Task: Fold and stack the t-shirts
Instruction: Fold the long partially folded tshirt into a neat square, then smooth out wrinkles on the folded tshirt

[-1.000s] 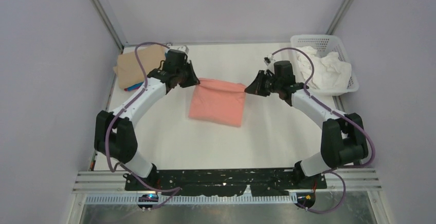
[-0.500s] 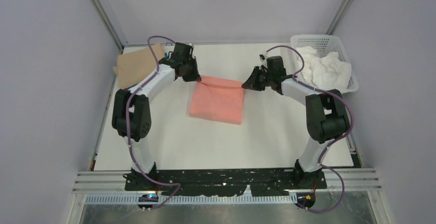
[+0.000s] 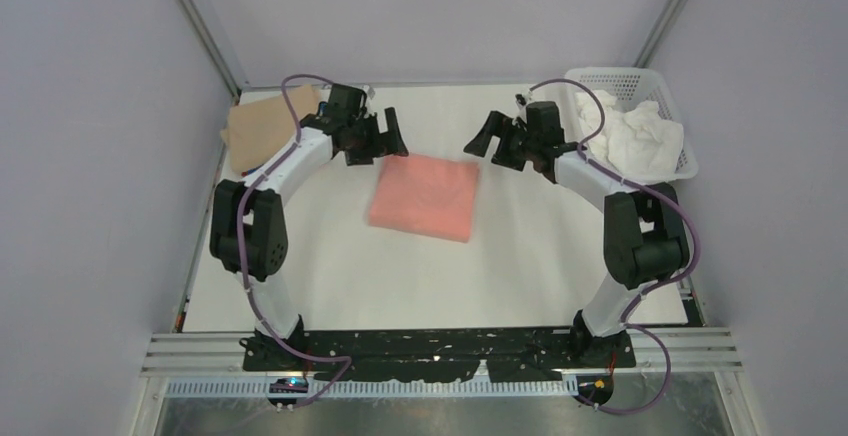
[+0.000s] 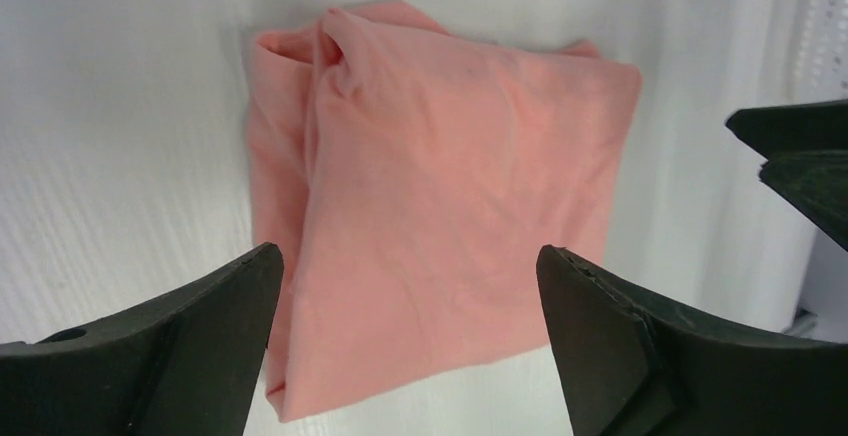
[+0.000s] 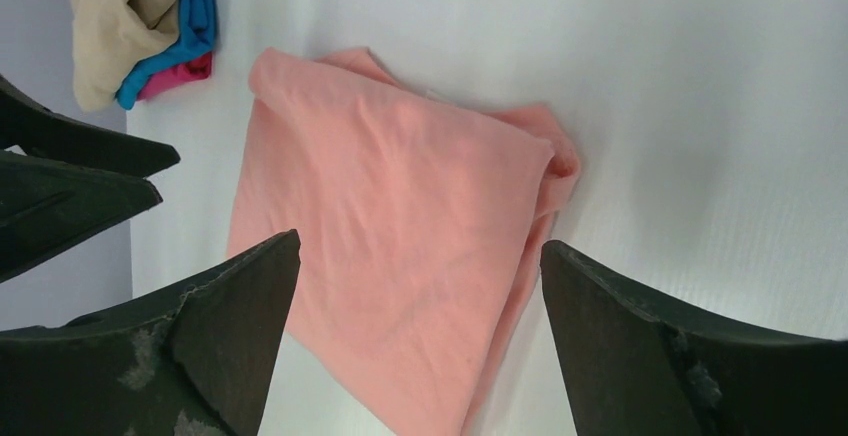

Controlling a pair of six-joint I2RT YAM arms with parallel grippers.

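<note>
A salmon-pink t-shirt (image 3: 424, 196) lies folded into a rough square in the middle of the table, with nothing holding it. My left gripper (image 3: 393, 136) hovers open just beyond its far left corner. My right gripper (image 3: 478, 136) hovers open beyond the far right corner. Both wrist views look down on the pink shirt (image 4: 440, 186) (image 5: 400, 226) between wide, empty jaws (image 4: 408, 252) (image 5: 420, 243). At the far left sits a stack with a tan shirt (image 3: 258, 126) on top. The blue shirt (image 5: 185, 26) and the magenta shirt (image 5: 175, 76) peek out under it.
A white lattice basket (image 3: 640, 81) at the far right corner holds crumpled white cloth (image 3: 635, 136). Enclosure walls and metal posts border the table on the left, back and right. The arm bases sit at the near edge.
Both grippers were shut on the pink shirt's far corners and have opened and let go. They drew slightly away, and the shirt's far edge now lies flat.
</note>
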